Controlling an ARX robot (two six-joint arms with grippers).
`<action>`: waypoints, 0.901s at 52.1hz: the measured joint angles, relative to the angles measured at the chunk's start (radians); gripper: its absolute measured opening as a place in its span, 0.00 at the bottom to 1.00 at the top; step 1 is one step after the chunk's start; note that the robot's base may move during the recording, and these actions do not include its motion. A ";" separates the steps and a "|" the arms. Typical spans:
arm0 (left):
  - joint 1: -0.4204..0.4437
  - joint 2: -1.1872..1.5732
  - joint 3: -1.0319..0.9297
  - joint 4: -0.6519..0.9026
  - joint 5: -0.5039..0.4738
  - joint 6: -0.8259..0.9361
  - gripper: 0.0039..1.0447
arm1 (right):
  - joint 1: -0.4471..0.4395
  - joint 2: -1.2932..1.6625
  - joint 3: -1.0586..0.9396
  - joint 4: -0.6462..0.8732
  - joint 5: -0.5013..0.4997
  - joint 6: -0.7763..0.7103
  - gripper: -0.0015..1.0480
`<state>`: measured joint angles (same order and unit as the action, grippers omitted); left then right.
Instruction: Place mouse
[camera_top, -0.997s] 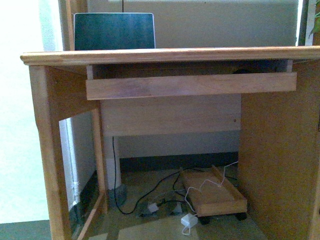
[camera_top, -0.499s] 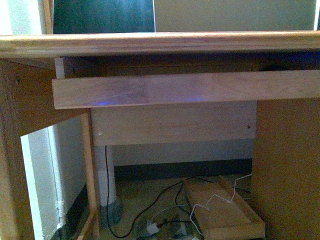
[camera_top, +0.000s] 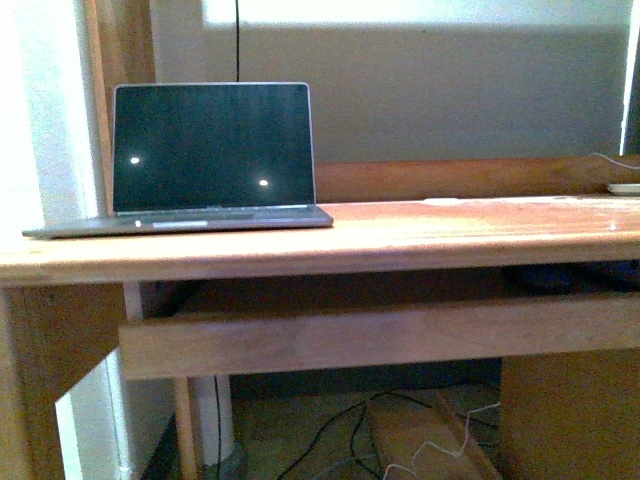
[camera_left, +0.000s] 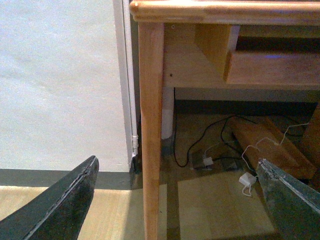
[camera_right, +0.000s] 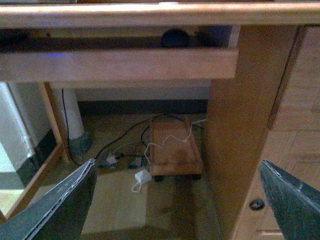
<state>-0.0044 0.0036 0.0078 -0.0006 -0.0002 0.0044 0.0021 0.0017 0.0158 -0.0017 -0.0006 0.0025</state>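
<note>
mouse (camera_right: 175, 37): sitting in the shadowy gap on the pull-out tray (camera_right: 120, 64), under the desk (camera_top: 420, 235) top, right end
left gripper (camera_left: 176, 161): spread wide, holding nothing
right gripper (camera_right: 177, 162): also wide apart, empty
laptop (camera_top: 213, 150): lid up, on the desk's left side

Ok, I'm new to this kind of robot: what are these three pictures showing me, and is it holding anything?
It is a robot with two arms, each ending in a gripper. One picture comes from a camera on its body, facing a wooden desk with an open laptop, screen dark, on top. The other two come from cameras on its wrists, looking under the desk. The left gripper and the right gripper each show as two dark fingers spread wide, holding nothing. In the right wrist view a small dark mouse sits on the pull-out shelf under the desktop.
</note>
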 joint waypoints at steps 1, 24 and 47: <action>0.000 0.000 0.000 0.000 0.000 0.000 0.93 | 0.000 0.000 0.000 0.000 0.000 0.001 0.93; 0.081 0.623 0.116 0.156 0.176 0.014 0.93 | 0.000 0.000 0.000 0.000 0.000 0.000 0.93; -0.053 1.771 0.489 1.148 0.231 1.117 0.93 | 0.000 0.000 0.000 0.000 0.000 0.000 0.93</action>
<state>-0.0574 1.7744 0.4969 1.1477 0.2310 1.1217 0.0021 0.0017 0.0158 -0.0017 -0.0006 0.0029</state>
